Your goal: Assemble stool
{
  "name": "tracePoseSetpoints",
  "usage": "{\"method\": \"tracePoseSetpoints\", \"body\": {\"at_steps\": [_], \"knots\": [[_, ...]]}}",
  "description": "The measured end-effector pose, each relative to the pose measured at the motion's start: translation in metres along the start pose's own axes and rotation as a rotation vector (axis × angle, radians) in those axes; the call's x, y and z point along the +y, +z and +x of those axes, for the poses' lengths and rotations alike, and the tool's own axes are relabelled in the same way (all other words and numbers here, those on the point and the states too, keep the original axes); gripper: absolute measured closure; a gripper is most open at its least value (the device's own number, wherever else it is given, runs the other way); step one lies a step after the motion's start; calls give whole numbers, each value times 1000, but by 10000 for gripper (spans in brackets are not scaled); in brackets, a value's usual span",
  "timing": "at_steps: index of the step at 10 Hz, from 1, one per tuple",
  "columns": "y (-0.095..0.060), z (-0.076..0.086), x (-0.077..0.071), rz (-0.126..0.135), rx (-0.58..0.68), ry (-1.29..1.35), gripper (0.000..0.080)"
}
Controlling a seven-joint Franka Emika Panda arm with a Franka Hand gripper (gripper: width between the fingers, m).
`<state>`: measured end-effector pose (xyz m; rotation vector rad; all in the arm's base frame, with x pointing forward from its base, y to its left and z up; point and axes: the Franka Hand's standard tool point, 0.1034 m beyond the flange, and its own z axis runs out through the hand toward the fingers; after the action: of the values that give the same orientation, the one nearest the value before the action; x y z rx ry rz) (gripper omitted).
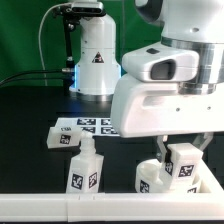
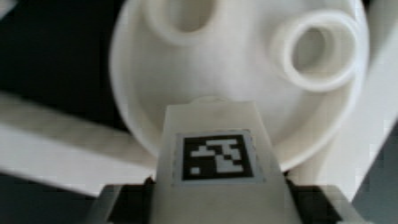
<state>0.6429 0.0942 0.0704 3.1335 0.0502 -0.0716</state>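
My gripper (image 1: 182,152) is shut on a chunky white stool leg (image 1: 186,168) with a black-and-white tag and holds it upright over the round white seat (image 1: 148,180) at the exterior view's lower right. In the wrist view the gripper (image 2: 217,207) has the tagged leg (image 2: 217,150) between its dark fingers (image 2: 128,203), with the seat disc (image 2: 196,60) and an open round socket (image 2: 320,50) just beyond the leg's end. A second leg (image 1: 85,170) stands upright to the left. A third leg (image 1: 62,136) lies behind it.
The marker board (image 1: 100,125) lies flat at mid-table in front of the robot base (image 1: 95,60). A long white corner rail (image 1: 90,207) runs along the front edge. Cables hang at the back left.
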Motion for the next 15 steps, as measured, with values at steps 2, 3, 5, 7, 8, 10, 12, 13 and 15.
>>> {"method": "tracePoseSetpoints", "body": {"at_steps": [2, 3, 5, 7, 8, 10, 12, 13, 15], "knots": [[-3, 1, 4, 13, 2, 130, 464], [0, -1, 6, 10, -4, 196, 464], [0, -1, 9, 6, -5, 305, 464], [1, 1, 19, 22, 11, 616, 464], [2, -1, 24, 31, 26, 795, 463], [0, -3, 27, 35, 51, 972, 463], [2, -7, 33, 27, 63, 1140, 463], [2, -7, 34, 22, 69, 1172, 463], [4, -8, 31, 22, 65, 1216, 280]]}}
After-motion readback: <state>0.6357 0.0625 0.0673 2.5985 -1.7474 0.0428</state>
